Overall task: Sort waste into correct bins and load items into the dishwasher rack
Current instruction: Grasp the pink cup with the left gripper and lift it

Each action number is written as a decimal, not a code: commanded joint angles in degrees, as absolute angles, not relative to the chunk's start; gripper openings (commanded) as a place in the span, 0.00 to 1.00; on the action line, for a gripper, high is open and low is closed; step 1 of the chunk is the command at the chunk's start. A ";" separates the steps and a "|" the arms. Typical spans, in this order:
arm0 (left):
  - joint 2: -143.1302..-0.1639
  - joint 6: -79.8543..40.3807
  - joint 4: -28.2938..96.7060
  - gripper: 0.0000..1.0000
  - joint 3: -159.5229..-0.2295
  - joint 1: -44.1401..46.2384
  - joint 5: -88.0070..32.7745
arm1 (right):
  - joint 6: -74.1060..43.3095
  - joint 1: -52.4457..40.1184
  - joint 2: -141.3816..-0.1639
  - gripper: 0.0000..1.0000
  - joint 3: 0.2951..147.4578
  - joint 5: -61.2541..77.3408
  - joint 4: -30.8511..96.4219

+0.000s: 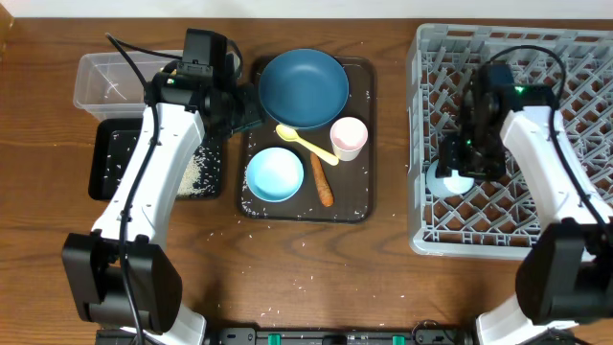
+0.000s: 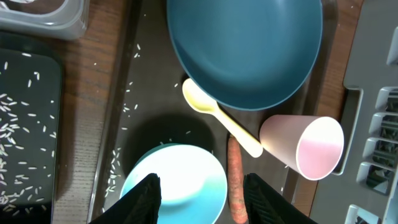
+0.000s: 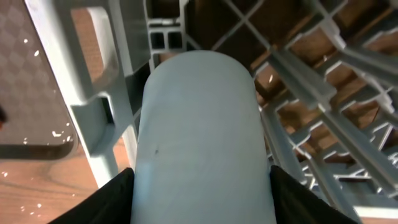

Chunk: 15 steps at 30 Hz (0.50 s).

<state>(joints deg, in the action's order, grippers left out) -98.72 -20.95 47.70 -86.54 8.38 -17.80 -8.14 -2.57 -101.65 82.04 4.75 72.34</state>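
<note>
My left gripper (image 1: 249, 113) (image 2: 202, 199) is open and empty over the left side of the serving tray, above the pale blue bowl (image 1: 274, 174) (image 2: 174, 183) and the orange-brown carrot-like stick (image 1: 321, 179) (image 2: 235, 180). The dark blue plate (image 1: 304, 88) (image 2: 245, 50), yellow spoon (image 1: 306, 144) (image 2: 217, 118) and pink cup (image 1: 349, 137) (image 2: 305, 146), standing upright, are on the same tray. My right gripper (image 1: 458, 171) (image 3: 199, 199) is opening around the light blue cup (image 1: 450, 182) (image 3: 199, 124) at the left side of the grey dishwasher rack (image 1: 418, 144). Wrapper and tissue do not show.
The dark brown serving tray (image 1: 359, 206) sits mid-table. The clear tub (image 1: 120, 81) (image 2: 37, 15) stands far left, with the black tray (image 1: 115, 158) (image 2: 25, 124) in front of it holding rice grains (image 1: 196, 172). Loose rice lies on the serving tray and table.
</note>
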 commanded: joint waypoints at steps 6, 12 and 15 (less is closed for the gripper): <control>-99.00 -16.97 46.94 0.46 -84.97 11.20 -17.23 | -7.01 -3.53 -103.68 0.97 83.00 6.68 73.12; -99.22 -15.88 42.24 0.50 -84.97 16.67 -16.80 | -6.48 -3.33 -101.19 0.98 91.59 6.37 78.32; -100.33 -15.90 38.98 0.54 -84.97 20.21 -14.28 | -5.89 -3.33 -99.35 0.98 96.60 6.22 80.44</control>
